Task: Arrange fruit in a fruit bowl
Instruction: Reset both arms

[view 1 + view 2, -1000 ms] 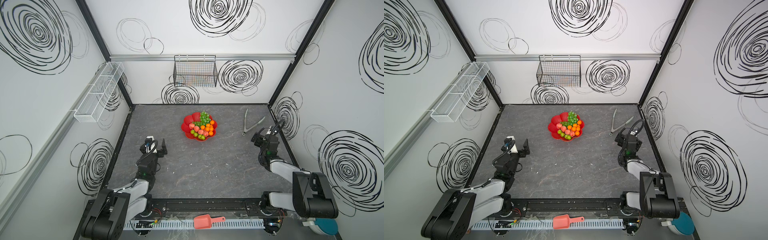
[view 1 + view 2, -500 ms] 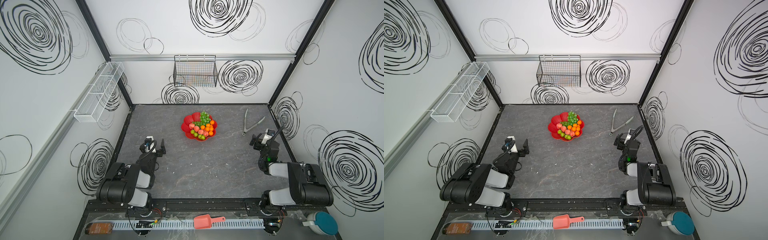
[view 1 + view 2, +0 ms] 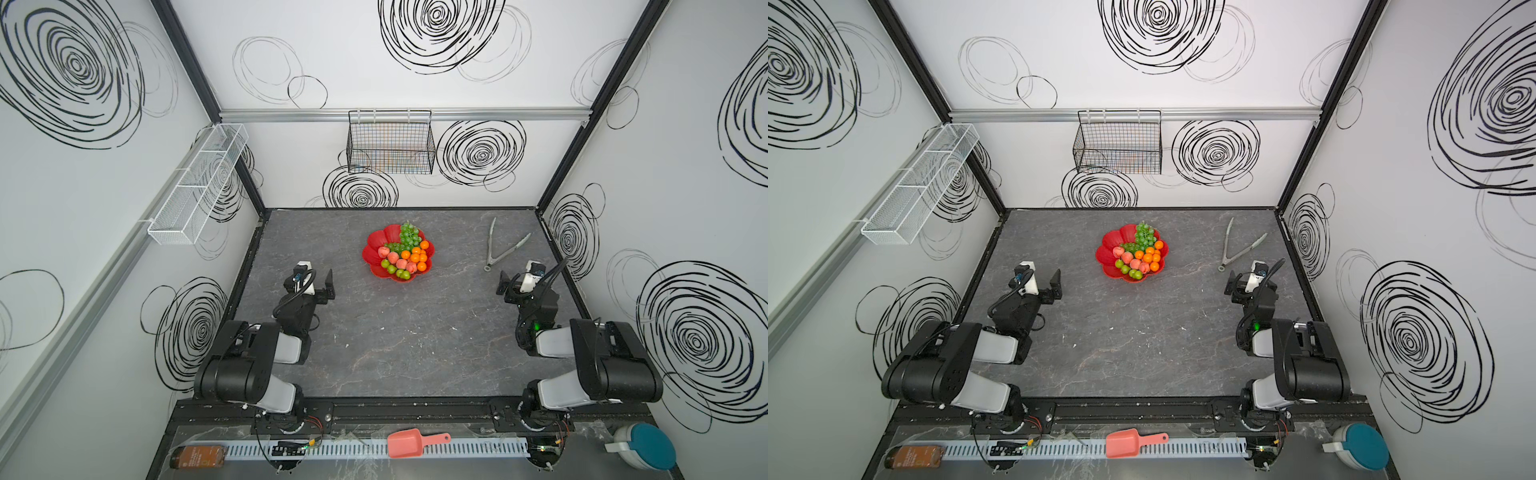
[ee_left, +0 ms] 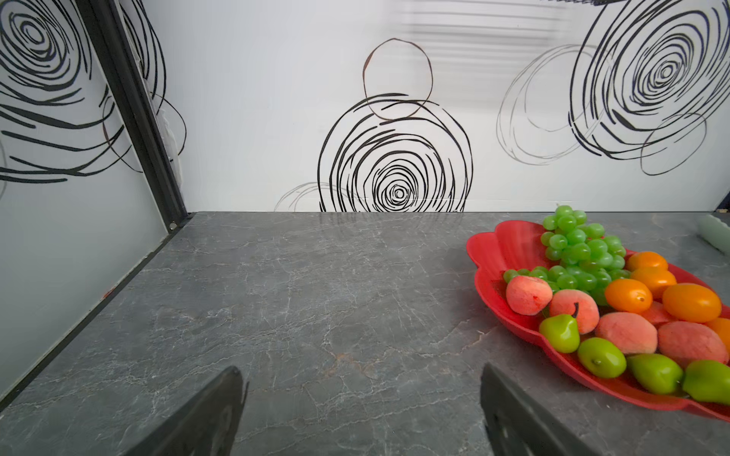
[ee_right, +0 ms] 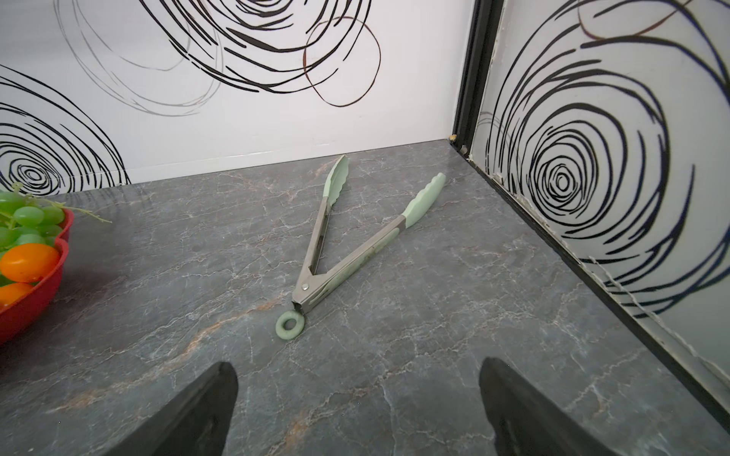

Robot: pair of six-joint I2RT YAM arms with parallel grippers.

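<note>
Toward the back of the tabletop (image 3: 415, 340), in both top views, the red fruit bowl (image 3: 375, 242) holds the fruit (image 3: 405, 253) (grapes (image 3: 409, 235) rearmost). Left wrist view: the left pincer (image 4: 361, 414) gapes apart, empty. Right wrist view: the right pincer (image 5: 357, 395) gapes apart, green tongs (image 5: 312, 286) lying ahead.

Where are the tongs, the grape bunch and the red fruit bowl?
tongs (image 5: 357, 258), right wrist view, on one metal arm.
grape bunch (image 4: 580, 252), left wrist view, middle of the cluster.
fruit bowl (image 3: 379, 242), in a top view, bare red inner wall.
</note>
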